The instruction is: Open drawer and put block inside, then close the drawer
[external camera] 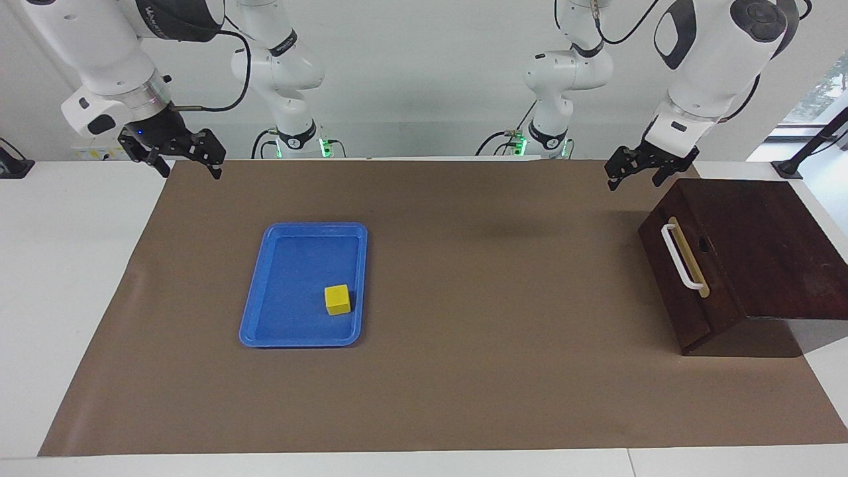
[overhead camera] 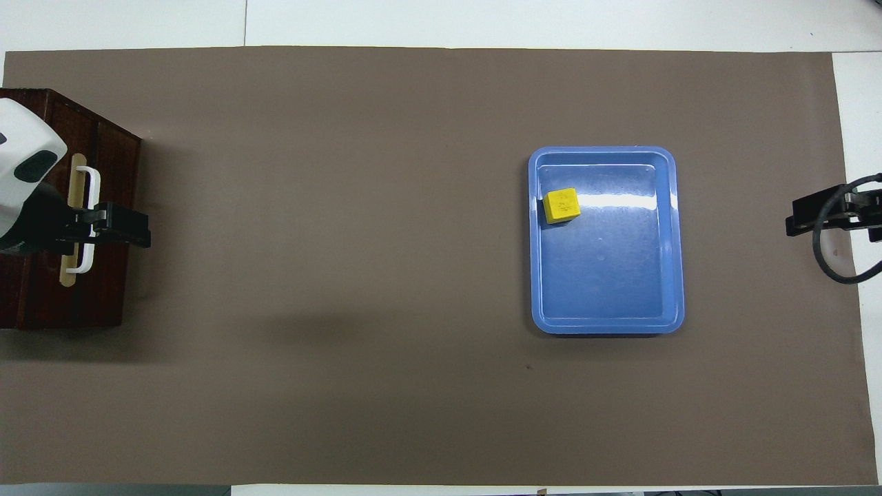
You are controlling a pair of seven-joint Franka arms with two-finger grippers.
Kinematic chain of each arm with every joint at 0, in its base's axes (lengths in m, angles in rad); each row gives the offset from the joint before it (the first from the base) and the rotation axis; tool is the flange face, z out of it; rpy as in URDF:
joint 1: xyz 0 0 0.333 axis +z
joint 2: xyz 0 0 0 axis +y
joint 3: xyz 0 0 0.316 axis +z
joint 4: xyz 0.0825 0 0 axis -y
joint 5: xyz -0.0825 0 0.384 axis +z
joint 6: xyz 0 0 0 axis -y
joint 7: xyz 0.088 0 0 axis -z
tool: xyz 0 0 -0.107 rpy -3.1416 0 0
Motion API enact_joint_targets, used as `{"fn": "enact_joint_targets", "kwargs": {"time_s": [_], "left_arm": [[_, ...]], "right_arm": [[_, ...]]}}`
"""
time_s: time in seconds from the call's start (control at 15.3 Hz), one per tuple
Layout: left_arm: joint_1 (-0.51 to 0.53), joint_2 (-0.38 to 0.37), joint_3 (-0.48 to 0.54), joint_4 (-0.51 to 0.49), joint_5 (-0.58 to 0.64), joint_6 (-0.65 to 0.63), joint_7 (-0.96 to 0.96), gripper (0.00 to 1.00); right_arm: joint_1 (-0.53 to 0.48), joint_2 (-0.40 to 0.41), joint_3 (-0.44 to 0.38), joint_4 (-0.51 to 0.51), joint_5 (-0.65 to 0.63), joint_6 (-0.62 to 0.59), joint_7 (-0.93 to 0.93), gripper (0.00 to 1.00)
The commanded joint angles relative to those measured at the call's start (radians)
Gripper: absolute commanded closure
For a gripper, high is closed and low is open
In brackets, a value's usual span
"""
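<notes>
The drawer (external camera: 689,265) is shut in the dark brown wooden box (external camera: 762,245) at the left arm's end of the table. Its white bar handle (external camera: 681,257) faces the middle of the table. The yellow block (external camera: 338,299) lies in the blue tray (external camera: 265,311), by the rim on the drawer's side. My left gripper (external camera: 635,184) is open and empty, raised by the box's handle side. In the overhead view my left gripper (overhead camera: 114,231) covers the handle (overhead camera: 88,180). My right gripper (external camera: 191,173) is open and empty, raised over the mat's edge at the right arm's end.
A brown mat (external camera: 464,371) covers most of the white table. The blue tray (overhead camera: 672,275) lies toward the right arm's end, with the block (overhead camera: 561,205) in its part farthest from the robots. My right gripper (overhead camera: 834,210) hangs over the mat's edge.
</notes>
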Motion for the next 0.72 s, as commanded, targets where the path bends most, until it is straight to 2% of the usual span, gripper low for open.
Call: {"fn": "enact_joint_targets", "kwargs": {"time_s": [0.0, 0.33, 0.65], "left_arm": [[0.004, -0.012, -0.001, -0.008, 0.014, 0.009, 0.007, 0.0], [0.004, -0.012, -0.001, -0.008, 0.014, 0.009, 0.007, 0.0], [0.004, -0.012, -0.001, -0.008, 0.014, 0.009, 0.007, 0.0]], "right_arm": [[-0.021, -0.002, 0.006, -0.05, 0.099, 0.022, 0.207, 0.0], [-0.059, 0.106, 0.003, -0.069, 0.328, 0.07, 0.612, 0.0], [-0.059, 0.177, 0.001, -0.151, 0.484, 0.182, 0.797, 0.0]]}}
